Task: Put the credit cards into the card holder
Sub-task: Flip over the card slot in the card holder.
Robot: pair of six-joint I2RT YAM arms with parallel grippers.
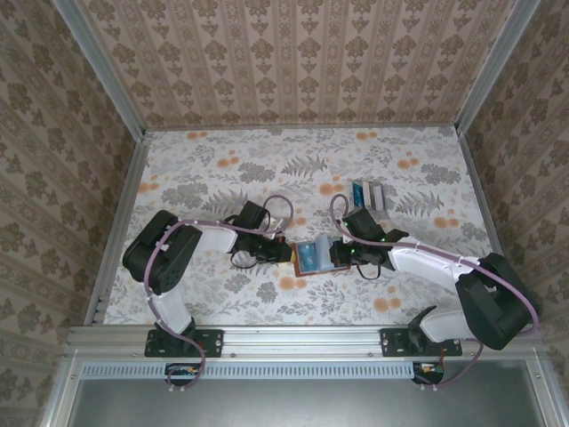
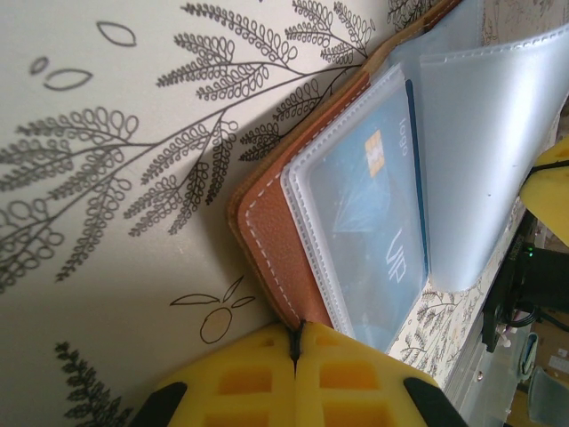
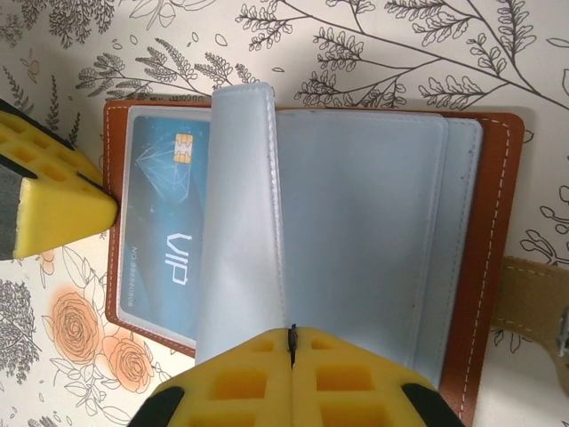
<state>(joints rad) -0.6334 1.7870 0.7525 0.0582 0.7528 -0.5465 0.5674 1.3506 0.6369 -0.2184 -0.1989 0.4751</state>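
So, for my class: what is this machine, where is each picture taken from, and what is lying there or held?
Two robot arms, each ending in a two-finger claw, stand at a flowery table. One picture looks down from above; the others come from cameras on each wrist. An open brown card holder lies between the arms, a blue card in one pocket; more cards wait beyond it. The left claw pinches its leather edge; the right claw is closed on its clear pockets.
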